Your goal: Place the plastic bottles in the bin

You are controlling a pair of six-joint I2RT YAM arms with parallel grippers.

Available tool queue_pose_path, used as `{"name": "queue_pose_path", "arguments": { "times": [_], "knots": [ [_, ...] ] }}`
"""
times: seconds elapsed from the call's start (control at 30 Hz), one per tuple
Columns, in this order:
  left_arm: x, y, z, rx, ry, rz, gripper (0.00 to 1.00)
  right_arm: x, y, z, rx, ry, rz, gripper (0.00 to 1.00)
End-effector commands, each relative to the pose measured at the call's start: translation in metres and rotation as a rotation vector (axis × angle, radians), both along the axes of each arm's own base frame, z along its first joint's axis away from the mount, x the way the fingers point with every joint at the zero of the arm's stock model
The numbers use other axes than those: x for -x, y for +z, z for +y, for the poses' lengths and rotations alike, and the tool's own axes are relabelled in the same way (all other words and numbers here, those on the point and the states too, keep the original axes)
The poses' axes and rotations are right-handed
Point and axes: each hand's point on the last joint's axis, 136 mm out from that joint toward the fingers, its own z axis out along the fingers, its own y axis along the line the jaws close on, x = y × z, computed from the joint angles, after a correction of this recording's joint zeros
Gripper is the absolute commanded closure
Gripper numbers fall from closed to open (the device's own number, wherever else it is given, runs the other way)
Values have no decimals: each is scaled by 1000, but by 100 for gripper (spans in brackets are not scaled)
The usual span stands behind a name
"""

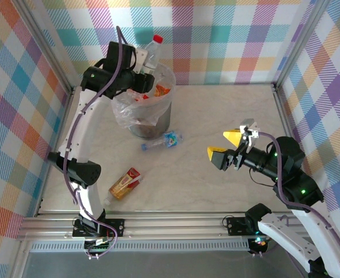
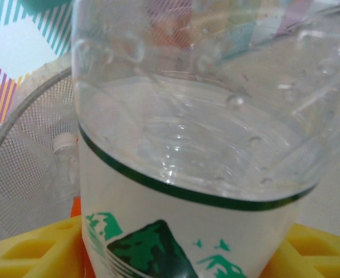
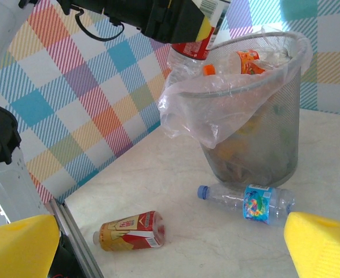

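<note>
Overhead, the bottle (image 1: 150,57) shows a red cap (image 1: 157,39); close-up (seemingly) green mountains (image 2: 149,249).

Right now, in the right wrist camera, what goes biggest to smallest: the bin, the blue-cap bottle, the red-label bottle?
1. bin, by far.
2. blue-cap bottle, longer.
3. red-label bottle, shorter but fatter, so these two look close.

White-linked, black-jointed left arm (image 1: 77,127) is trailing a purple cable (image 1: 119,49); green lights (image 1: 302,191) are glowing on the matching right arm (image 1: 291,179), its black hand (image 1: 225,146) wearing yellow pads (image 1: 232,136).
</note>
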Motion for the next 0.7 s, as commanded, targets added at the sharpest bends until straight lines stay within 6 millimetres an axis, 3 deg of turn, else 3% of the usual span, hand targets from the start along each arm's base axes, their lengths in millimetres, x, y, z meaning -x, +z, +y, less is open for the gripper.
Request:
{"name": "queue_pose_path", "arguments": {
  "times": [0.0, 0.17, 0.37, 0.67],
  "knots": [
    [-4, -20, 11, -81, 18, 50, 34, 1, 13, 2, -9, 11, -38, 0],
    [-10, -43, 16, -148, 26, 100, 33, 1, 11, 2, -6, 12, -30, 0],
    [-13, -51, 24, -210, 45, 112, 30, 1, 8, 1, 1, 7, -21, 0],
    [2, -68, 20, -190, 15, 193, 21, -1, 3, 2, 4, 7, -12, 0]
  ]
}}
